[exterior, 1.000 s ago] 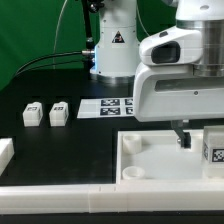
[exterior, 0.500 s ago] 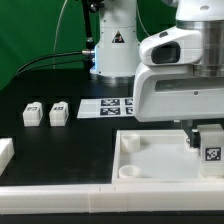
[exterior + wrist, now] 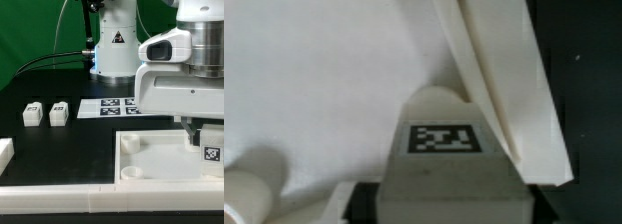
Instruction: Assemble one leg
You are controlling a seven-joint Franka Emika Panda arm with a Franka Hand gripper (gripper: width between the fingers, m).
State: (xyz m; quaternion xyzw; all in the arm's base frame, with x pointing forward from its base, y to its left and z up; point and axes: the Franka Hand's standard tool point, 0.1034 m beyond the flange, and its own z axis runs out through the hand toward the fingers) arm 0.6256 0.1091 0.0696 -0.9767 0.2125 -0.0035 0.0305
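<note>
- At the exterior view's left edge, a white block (image 3: 5, 153) lies on the black table (image 3: 60, 145), partly cut off by the frame.
- Just right of it, two loose legs stand side by side on the table: the first leg (image 3: 32, 114) and the second leg (image 3: 58, 113), close together but apart, each showing a small dark tag on its upper face.
- Along the front edge of the table runs a long white rail (image 3: 60, 192), spanning most of the view's width.
- Behind the centre, the robot base (image 3: 113, 45) stands against the green backdrop, with black cables leading off toward the exterior view's left.
- In front of the base, the marker board (image 3: 108, 105) lies flat on the table; its right part is hidden by the arm.
- Right of centre, the large white tray (image 3: 135, 150) rests on the table, with a round corner socket (image 3: 131, 141) at its far-left corner and another (image 3: 126, 174) at its near-left corner.
- At the exterior view's right, the gripper (image 3: 203, 134) hangs over the tray interior, its fingers clamped on a third leg (image 3: 211, 148), whose tag faces the camera.
- In the wrist view, the held leg (image 3: 445, 150) sits between the dark fingers (image 3: 550, 195), close beside the raised tray wall (image 3: 500, 80); whether the leg touches the tray floor cannot be told.
</note>
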